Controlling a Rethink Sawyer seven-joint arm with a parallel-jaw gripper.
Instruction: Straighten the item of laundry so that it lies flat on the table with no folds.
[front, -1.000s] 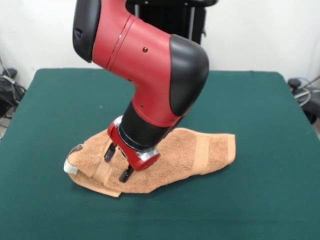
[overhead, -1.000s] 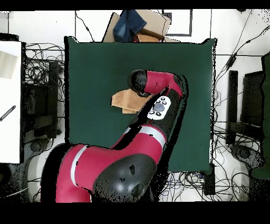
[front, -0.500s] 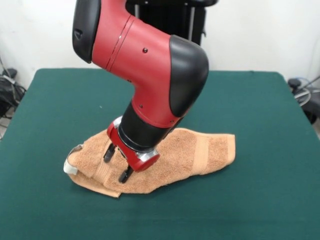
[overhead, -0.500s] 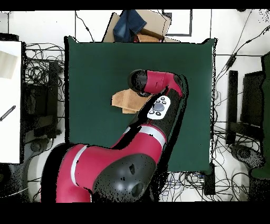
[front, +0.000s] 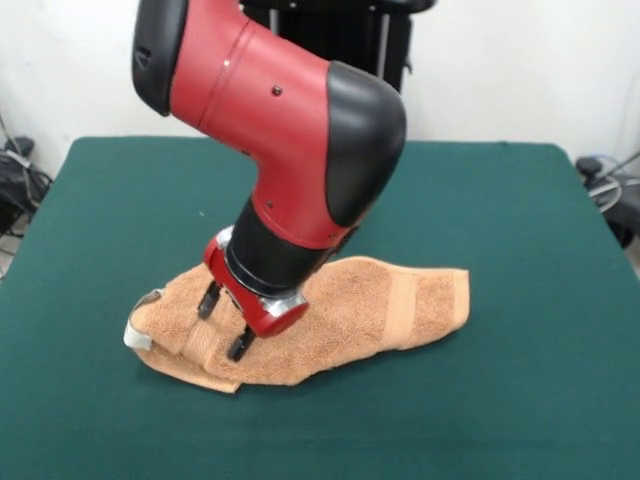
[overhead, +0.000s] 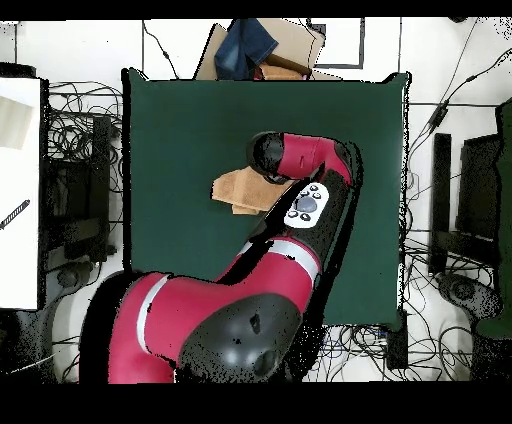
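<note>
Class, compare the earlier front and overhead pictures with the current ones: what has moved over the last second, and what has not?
The red and black arm's gripper has shifted slightly toward the left of the front view, along the orange-tan terry towel toward its white loop tag. Its fingers stay open just above the cloth, gripping nothing. The towel keeps its folded, rumpled shape and its place on the dark green felt table.
</note>
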